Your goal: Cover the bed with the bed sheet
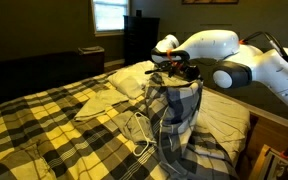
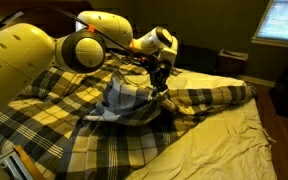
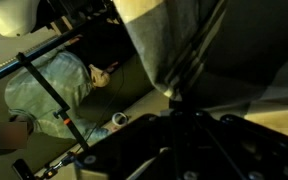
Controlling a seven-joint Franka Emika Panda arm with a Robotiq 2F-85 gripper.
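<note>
The gripper (image 1: 175,72) pinches the bed sheet (image 1: 180,118) tight and holds it up, probably to spread it over the bed (image 1: 227,112).

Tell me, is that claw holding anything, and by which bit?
Yes: the gripper is shut on the plaid bed sheet. It pinches a bunched fold, which stands as a peak above the bed.

We are in a home bedroom: we see a wide bed (image 2: 239,135) with pillows (image 1: 132,78), a plaid bed sheet (image 1: 44,125) and a window (image 1: 109,14).
</note>
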